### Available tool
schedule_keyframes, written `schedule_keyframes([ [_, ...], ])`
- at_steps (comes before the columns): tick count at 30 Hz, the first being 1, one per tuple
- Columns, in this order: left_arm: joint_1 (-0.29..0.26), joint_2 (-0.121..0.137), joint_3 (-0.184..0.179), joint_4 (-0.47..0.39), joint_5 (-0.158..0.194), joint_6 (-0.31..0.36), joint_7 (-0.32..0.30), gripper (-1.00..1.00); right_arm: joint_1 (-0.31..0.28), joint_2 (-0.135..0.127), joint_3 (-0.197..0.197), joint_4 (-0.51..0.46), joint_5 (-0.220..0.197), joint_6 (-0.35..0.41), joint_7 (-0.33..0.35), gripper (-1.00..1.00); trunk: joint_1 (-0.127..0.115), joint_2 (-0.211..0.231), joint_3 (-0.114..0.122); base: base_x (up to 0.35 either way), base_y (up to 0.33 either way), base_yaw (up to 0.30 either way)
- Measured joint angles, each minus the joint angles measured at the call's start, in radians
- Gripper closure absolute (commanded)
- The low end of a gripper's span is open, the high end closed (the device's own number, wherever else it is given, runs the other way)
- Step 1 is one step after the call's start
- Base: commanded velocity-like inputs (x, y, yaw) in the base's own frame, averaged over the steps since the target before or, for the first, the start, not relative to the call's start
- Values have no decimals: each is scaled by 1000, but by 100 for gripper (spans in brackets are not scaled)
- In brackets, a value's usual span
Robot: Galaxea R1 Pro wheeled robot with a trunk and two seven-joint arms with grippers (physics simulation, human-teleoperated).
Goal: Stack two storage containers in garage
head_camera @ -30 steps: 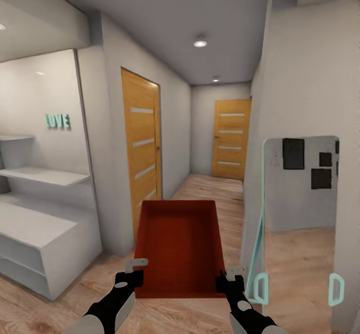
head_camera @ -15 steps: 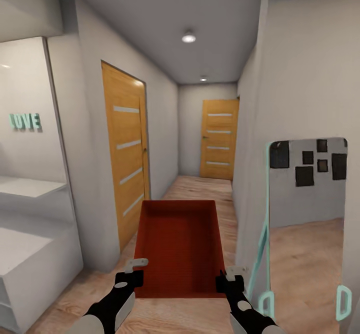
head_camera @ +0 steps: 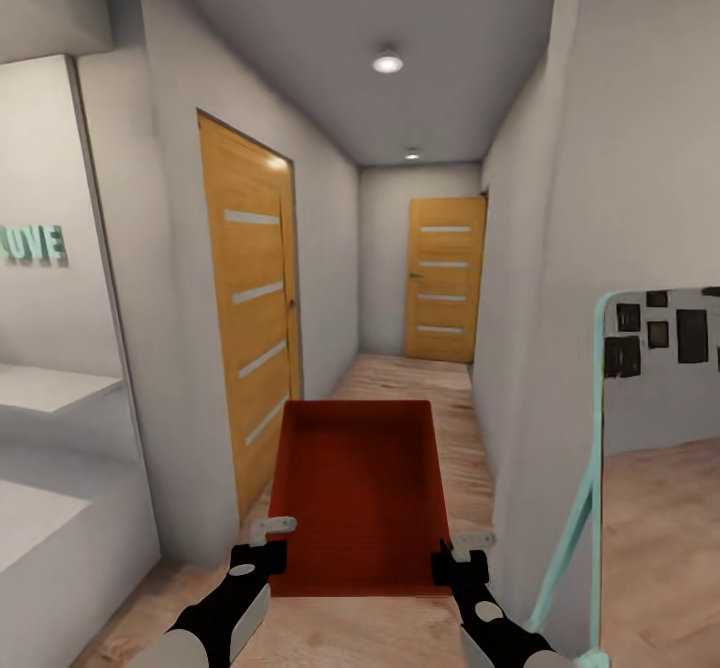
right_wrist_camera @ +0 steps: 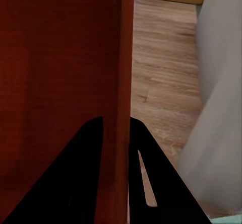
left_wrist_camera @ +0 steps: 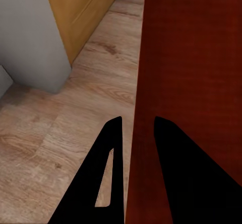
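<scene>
Red-orange and open-topped, a storage container (head_camera: 358,493) is held out in front of the robot above the light wood-plank floor (head_camera: 420,388) of a narrow hallway. The left gripper (head_camera: 266,541) is clamped on the container's near left corner, one finger inside the wall and one outside. The right gripper (head_camera: 462,554) is clamped the same way on the near right corner. In the left wrist view the dark fingers (left_wrist_camera: 171,178) straddle the red wall (left_wrist_camera: 146,83); the right wrist view shows the same grip on the other wall (right_wrist_camera: 121,83). A wooden door (head_camera: 250,298) stands on the left wall, another (head_camera: 445,278) at the hallway's far end. A mirror with a mint frame (head_camera: 590,468) leans at the right.
</scene>
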Motion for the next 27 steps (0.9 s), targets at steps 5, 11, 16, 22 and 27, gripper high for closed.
schedule_keyframes([
  [5,0,0,0,0,0,0,0,100,0,0,-1,0,0,0,0,100,0,0,0,322,114,0],
  [11,0,0,0,0,-1,0,0,100,0,0,0,1,-2,-1,1,100,0,0,0,322,114,-30],
  [16,0,-1,1,0,-2,0,0,100,0,-1,0,0,-2,-1,1,100,0,0,0,322,114,-217],
  [22,0,-2,2,0,-3,0,0,100,0,-2,0,1,-3,-1,3,100,0,0,0,322,114,-248],
  [27,0,-2,2,0,-3,0,0,100,0,-2,0,0,-4,-1,3,100,0,0,0,322,114,-250],
])
